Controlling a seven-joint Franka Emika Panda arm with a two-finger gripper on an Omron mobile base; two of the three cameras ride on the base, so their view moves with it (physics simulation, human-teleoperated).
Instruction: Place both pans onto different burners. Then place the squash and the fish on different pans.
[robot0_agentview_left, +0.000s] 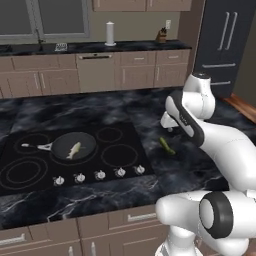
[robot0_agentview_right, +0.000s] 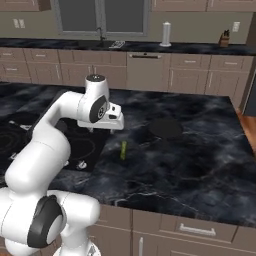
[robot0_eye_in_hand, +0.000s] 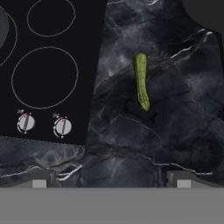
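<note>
Fish sits in one pan on a burner, squash lies on the tabletop, gripper spread wide, empty.

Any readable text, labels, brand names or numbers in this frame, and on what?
None can be read. The cooktop knobs carry only a small red pointer mark, no numerals. The cooktop, the pan and the cabinets show no lettering; the wall outlet is too small to tell.

Dark marble island counter, beige cabinets along the back wall, window, dark fridge.
</note>
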